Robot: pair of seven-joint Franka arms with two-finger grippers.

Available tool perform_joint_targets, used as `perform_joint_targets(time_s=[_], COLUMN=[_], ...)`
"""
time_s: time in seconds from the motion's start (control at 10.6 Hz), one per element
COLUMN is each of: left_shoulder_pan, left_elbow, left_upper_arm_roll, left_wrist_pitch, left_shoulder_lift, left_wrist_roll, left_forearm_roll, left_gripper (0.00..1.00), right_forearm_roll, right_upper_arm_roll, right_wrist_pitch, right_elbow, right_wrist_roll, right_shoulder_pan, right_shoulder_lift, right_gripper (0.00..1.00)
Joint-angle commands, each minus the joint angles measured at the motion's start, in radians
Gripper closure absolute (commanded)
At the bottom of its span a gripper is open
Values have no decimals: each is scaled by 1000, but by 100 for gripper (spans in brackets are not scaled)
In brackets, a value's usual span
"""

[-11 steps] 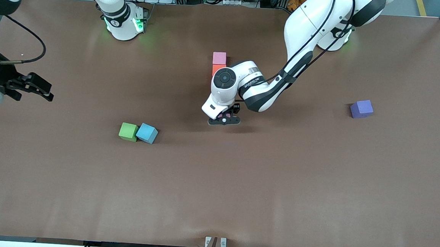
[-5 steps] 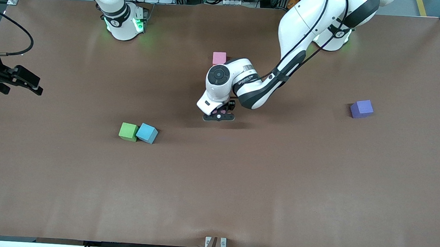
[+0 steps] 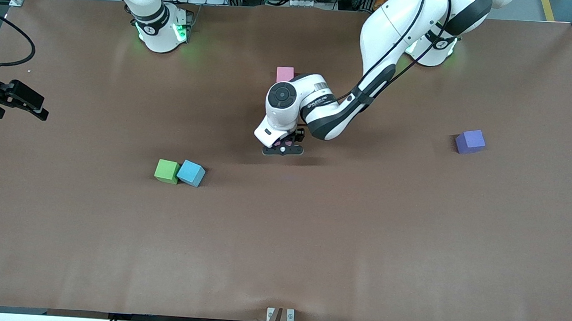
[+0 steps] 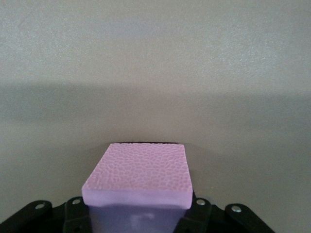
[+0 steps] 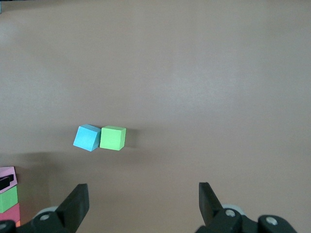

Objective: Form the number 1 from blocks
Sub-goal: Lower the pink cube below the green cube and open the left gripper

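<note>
My left gripper [image 3: 282, 149] is shut on a light pink block [image 4: 138, 170], low over the middle of the table. Another pink block [image 3: 285, 74] rests on the table farther from the front camera; the left arm covers the stretch between the two. The right wrist view shows the held pink block [image 5: 7, 175] at the end of a row, with a green block [image 5: 8, 199] and a red block [image 5: 9, 213] beside it. A second green block [image 3: 167, 171] touches a blue block [image 3: 191, 173]. My right gripper [image 3: 33, 105] hangs open and holds nothing at its own end of the table.
A purple block [image 3: 470, 141] sits alone toward the left arm's end of the brown table [image 3: 361, 234]. The green and blue pair lies nearer to the front camera than the row, toward the right arm's end.
My left gripper has carried the pink block a little toward the row of blocks. The right gripper has drawn back toward the edge of the table at its own end.
</note>
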Motion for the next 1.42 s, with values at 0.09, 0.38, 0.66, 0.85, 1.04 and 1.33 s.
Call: perform_joint_targets(time_s=[0.09, 0.38, 0.66, 0.85, 1.04, 1.33], left_shoulder_pan=[-19, -12, -9, -7, -4, 135], left_elbow=[17, 25, 29, 31, 31, 31], left_upper_arm_roll=[21, 21, 21, 24, 79, 105], left_wrist_pitch=[-43, -83, -135, -144, -144, -189], left_shoulder_lift=[6, -26, -80, -121, -184, -285], left_wrist_roll=[-5, -5, -8, -43, -51, -15], left_forearm_roll=[-7, -7, -15, -13, -16, -12], left_gripper=[0, 0, 0, 0, 0, 0], right_forearm_roll=[-13, -16, -33, -33, -33, -33], right_upper_arm_roll=[-13, -15, -15, -15, -15, -13], right_wrist_pitch=[-19, -19, -20, -20, -20, -26], right_elbow=[38, 38, 38, 38, 38, 38], right_wrist_roll=[-7, -9, -10, -10, -10, -9], right_shoulder_pan=[13, 10, 10, 10, 9, 9], right_shoulder_lift=[5, 7, 7, 5, 5, 5], right_gripper=[0, 0, 0, 0, 0, 0])
